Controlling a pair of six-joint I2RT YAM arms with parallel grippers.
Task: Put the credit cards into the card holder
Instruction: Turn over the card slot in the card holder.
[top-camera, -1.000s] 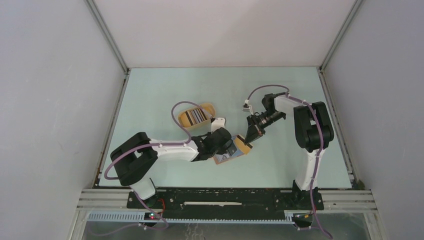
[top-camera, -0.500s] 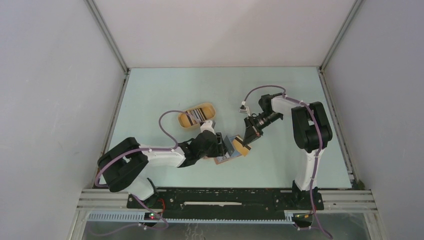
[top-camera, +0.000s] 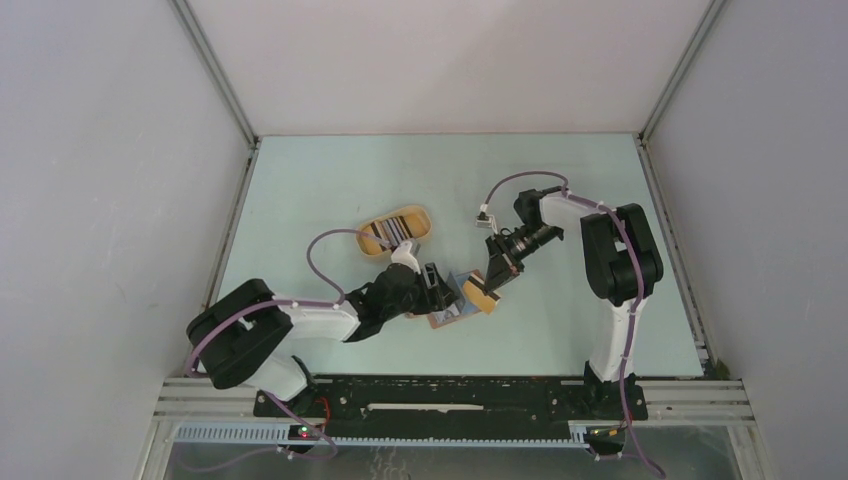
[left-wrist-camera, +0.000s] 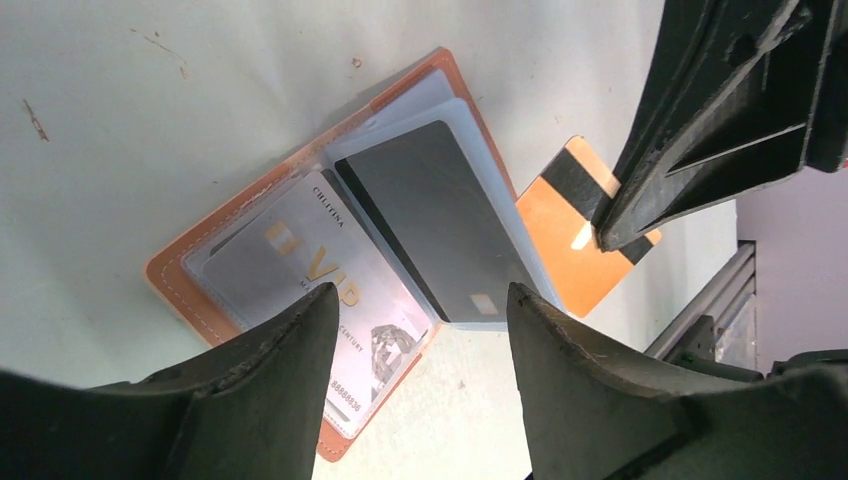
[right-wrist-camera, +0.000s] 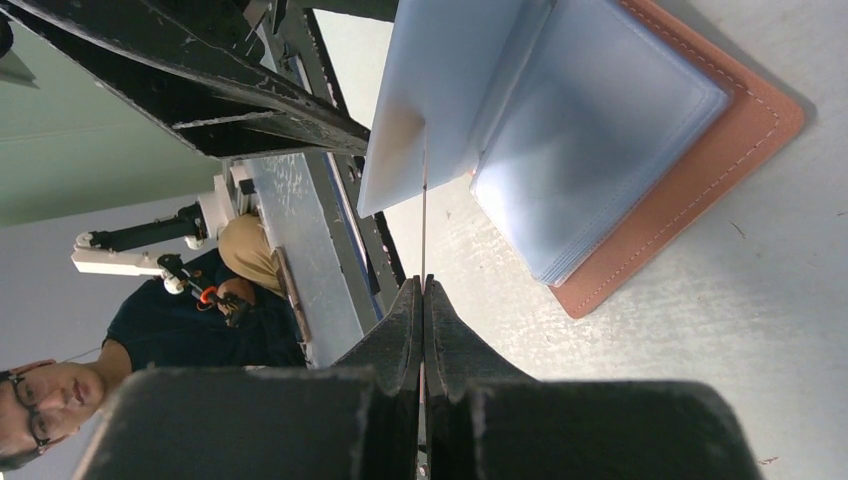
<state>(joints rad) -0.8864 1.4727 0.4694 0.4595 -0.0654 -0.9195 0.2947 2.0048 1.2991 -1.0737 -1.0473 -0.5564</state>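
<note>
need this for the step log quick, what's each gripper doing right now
Left gripper: open, jaws apart above the card holder, holding nothing.
Right gripper: shut on the orange card.

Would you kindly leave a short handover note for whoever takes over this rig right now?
Left gripper: open, over the card holder, holding nothing.
Right gripper: shut on the orange card, beside the holder's sleeves.
Holder: open on the table.
Done: a silver card and a dark card sit in its sleeves.
Left: slot the orange card, then the spare cards in the tray.
</note>
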